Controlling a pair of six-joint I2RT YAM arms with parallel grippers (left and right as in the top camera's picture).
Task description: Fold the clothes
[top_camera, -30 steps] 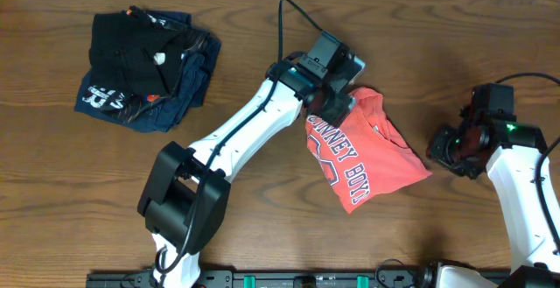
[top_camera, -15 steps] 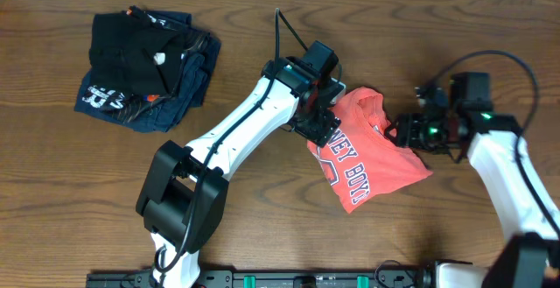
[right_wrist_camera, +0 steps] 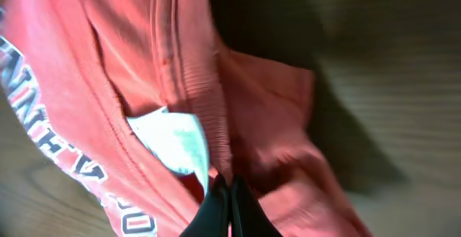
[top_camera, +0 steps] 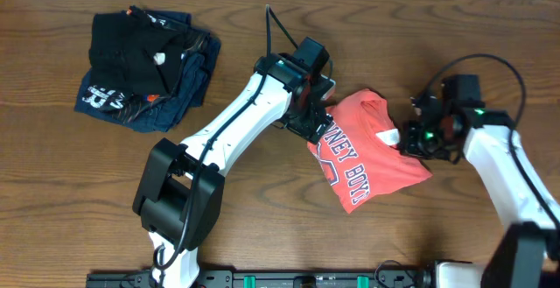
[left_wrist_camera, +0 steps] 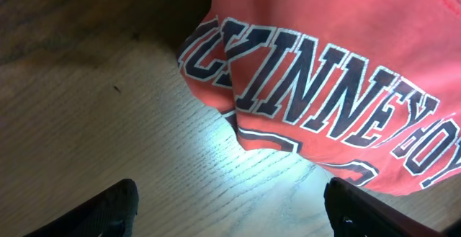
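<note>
The coral-red T-shirt (top_camera: 367,152) lies crumpled at the table's middle right, lettering up. In the left wrist view its lettering (left_wrist_camera: 324,100) fills the upper right. My left gripper (top_camera: 312,119) is open at the shirt's left edge; its fingers (left_wrist_camera: 230,212) are wide apart over bare wood, touching nothing. My right gripper (top_camera: 408,137) is at the shirt's right side. In the right wrist view its fingers (right_wrist_camera: 230,197) are pressed together on a fold of the shirt (right_wrist_camera: 266,122), beside the white neck tag (right_wrist_camera: 176,145).
A folded black garment (top_camera: 131,45) lies on a folded navy garment with white lettering (top_camera: 109,100) at the far left. The wooden table (top_camera: 262,227) runs to a white back edge. A black cable (top_camera: 278,34) loops above the left arm.
My right arm swung in from the right to the shirt's right side and is shut by the collar. My left gripper slid left off the shirt to its left edge.
</note>
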